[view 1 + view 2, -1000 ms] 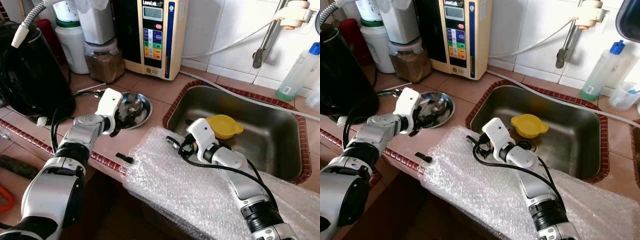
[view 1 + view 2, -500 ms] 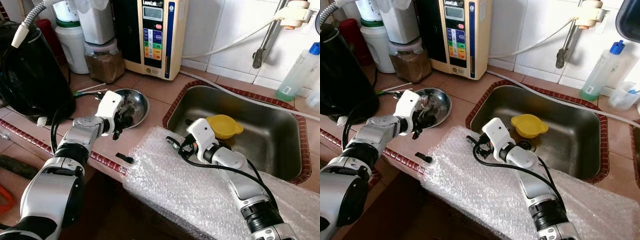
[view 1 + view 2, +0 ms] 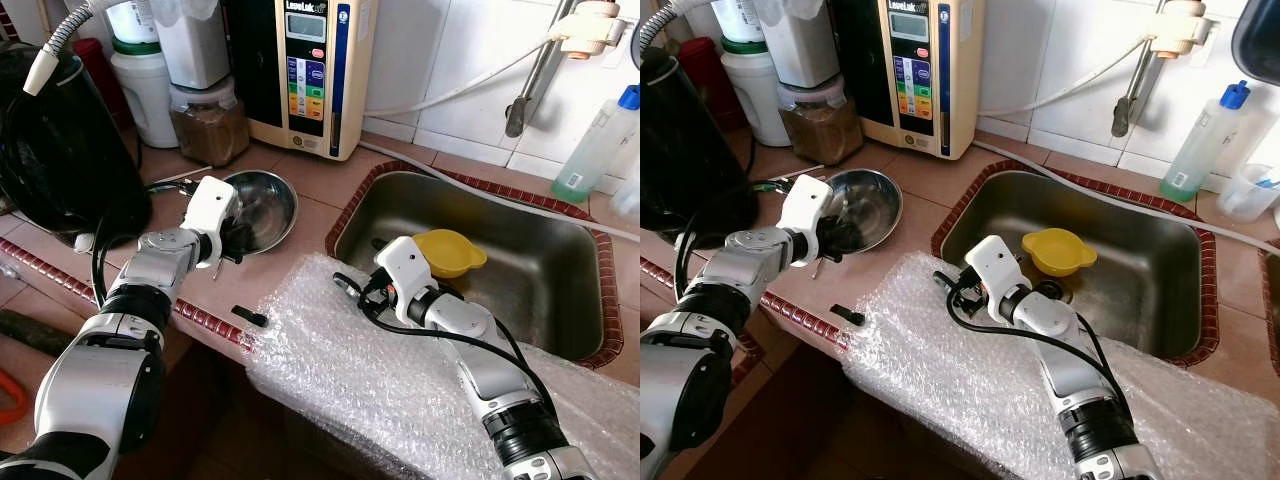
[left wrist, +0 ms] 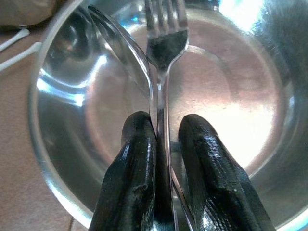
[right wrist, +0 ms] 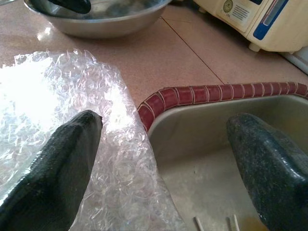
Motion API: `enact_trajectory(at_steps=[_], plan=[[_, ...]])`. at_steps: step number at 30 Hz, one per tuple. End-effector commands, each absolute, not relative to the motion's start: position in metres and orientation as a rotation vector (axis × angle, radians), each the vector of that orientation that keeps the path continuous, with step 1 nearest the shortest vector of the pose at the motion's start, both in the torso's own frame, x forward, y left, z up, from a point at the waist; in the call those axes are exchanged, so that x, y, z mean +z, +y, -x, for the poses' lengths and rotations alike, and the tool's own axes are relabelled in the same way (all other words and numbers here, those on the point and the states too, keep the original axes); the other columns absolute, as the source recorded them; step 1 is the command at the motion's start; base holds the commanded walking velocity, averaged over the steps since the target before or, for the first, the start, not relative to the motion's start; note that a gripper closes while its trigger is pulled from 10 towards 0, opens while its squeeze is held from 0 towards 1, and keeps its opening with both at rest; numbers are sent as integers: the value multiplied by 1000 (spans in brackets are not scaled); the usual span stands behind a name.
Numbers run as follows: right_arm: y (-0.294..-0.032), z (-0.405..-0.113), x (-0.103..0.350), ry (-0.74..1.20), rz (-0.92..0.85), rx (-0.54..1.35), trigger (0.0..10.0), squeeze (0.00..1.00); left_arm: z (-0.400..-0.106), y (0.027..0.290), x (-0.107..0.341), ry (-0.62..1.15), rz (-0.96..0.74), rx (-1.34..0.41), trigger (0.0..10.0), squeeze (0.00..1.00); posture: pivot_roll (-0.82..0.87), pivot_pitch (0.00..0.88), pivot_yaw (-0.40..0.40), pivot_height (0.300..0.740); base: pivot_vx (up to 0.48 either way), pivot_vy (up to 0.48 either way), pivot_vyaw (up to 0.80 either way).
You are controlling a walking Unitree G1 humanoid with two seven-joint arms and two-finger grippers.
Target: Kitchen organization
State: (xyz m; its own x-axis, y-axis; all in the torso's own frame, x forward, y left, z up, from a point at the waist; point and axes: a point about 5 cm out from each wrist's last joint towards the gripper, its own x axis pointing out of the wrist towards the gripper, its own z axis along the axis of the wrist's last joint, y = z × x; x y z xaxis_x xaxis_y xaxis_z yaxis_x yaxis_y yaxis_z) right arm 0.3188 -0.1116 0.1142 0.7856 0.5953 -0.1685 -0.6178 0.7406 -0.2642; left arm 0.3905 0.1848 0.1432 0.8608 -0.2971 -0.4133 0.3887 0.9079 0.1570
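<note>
A fork and a spoon lie together over the steel bowl, which stands on the tiled counter left of the sink. The left gripper has its fingers pinched nearly together on the two handles, the heads reaching out across the bowl's middle. Both pieces look thin, stiff and light, and their polished metal is likely slippery; held side by side they could scissor or slide past one another, so a hold low on the handles, squeezing both flat together as here, seems the sound place. The bowl is light too and may skate on the tile if nudged.

Against the earlier frames, the left gripper has moved only slightly, staying at the bowl's near-left rim, and the bowl appears to have shifted a little to the left.

The right gripper hovers with fingers spread wide and holding nothing, above the edge of the bubble wrap where it meets the sink's red-tiled rim, unchanged from before. A yellow bowl sits in the sink, and a small black piece lies on the counter edge
</note>
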Motion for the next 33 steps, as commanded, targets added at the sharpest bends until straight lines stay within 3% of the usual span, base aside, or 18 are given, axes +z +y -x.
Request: enact_trajectory(at_steps=[1,17,23,26,33], plan=[[-114,-321,115,75,322,658,10000,0,-393,188,152,354,-244,-338,0,0,65,0,33,740,0,0,0],[-114,-324,116,70,326,649,10000,0,-397,193,169,270,-318,-321,0,0,72,0,33,740,0,0,0],[-115,-324,115,67,324,640,10000,0,-402,189,190,101,-361,-266,0,0,71,0,34,740,0,0,0],[-116,-325,116,64,326,632,10000,0,-401,181,203,-34,-280,-256,0,0,71,0,28,740,0,0,0],[-117,-327,117,61,330,626,10000,0,-399,179,211,-140,-227,-222,0,0,71,0,23,740,0,0,0]])
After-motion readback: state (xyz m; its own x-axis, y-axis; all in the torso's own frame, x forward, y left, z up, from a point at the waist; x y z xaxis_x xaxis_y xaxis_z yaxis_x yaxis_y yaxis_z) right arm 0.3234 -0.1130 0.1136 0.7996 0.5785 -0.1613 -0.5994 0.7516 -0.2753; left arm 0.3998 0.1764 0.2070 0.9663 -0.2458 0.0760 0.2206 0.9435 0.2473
